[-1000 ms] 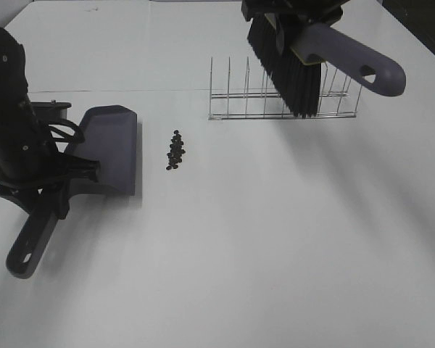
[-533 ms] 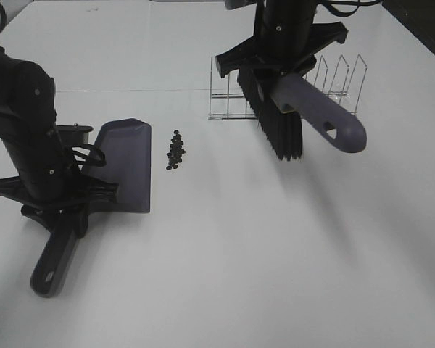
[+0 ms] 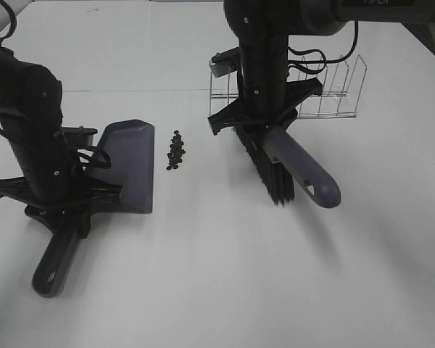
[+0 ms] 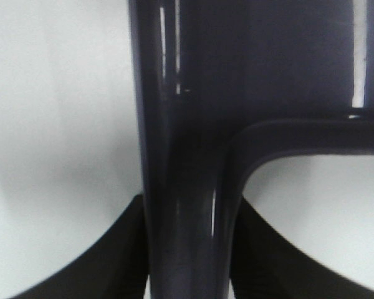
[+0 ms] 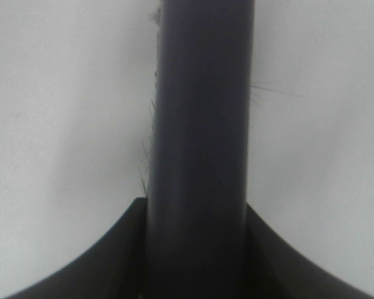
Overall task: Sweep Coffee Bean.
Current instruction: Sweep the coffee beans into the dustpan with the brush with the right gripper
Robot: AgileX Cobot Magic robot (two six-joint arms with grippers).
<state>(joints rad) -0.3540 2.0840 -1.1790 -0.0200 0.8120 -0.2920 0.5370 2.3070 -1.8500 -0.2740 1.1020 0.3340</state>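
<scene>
- The flat white tabletop carries everything, with plenty of bare surface toward the near side.
- The black right arm reaches in from the far side. Its right gripper is clamped shut on the handle of the purple-grey plastic hand brush with black bristles. The bristles point down, and I cannot tell from here whether their tips touch the table.
- The black left arm's left gripper is likewise shut tight on the handle of the purple-grey plastic dustpan. The pan sits low on the table with its open lip turned toward the beans.
- A thin wire rack with upright dividers stands behind the brush arm, well clear of the work.
- The tiny dark oval coffee beans lie in a loose narrow cluster just beside the dustpan's lip, between pan and brush. Bare table separates them from the bristles.
- The beans look light, hard and smooth, so they would probably roll and scatter at a sharp knock. They seem too small to pinch. The handles, already gripped, are the sensible place to hold, and a slow, low stroke toward the lip should herd the beans in.
</scene>
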